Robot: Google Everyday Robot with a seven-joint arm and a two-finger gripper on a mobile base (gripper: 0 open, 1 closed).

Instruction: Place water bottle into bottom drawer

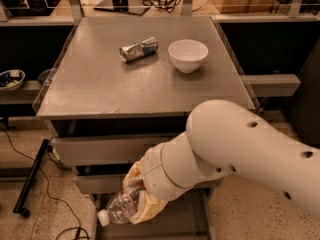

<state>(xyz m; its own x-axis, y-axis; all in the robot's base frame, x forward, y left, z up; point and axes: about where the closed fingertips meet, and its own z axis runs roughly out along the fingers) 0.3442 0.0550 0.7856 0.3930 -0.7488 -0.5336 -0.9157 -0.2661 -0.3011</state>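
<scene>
**Bottle in grasp over open bottom drawer, release not yet made**

Gripper (pixel 141 195): low in the frame, left of centre, below the front edge of the cabinet top (pixel 100 91). The tan fingers (pixel 150 210) are closed around the water bottle (pixel 120 207), one above its body and one below. Hand state: holding the bottle, not free.

Water bottle: lower left of the frame, held tilted, cap end down. Its long axis runs from the white cap at the lower left up and to the right into the grasp. The cap end juts out of the gripper to the left; the base end is hidden by the fingers and the wrist.

Bottom drawer (pixel 184 222): pulled out at the bottom edge of the frame, with grey floor showing right of the gripper and under the arm (pixel 240 149). The bottle sits over the drawer's left part, cap close to the left rail. Cannot tell whether the bottle touches the floor or hangs just above it.

Key relation: the bottle juts from the fingers to the lower left of the hand, with the drawer floor beneath both. Judged, the coming move is a short drop and release rather than a reach. The cap end near the left rail is the clearance to watch, since the bottle could roll or catch there.

Also present: a crushed can (pixel 138 49) and a white bowl (pixel 188 55) on the cabinet top, well apart from the gripper. Two upper drawers (pixel 100 149) are shut or nearly so.

Progress, judged: late stage, placing.
</scene>
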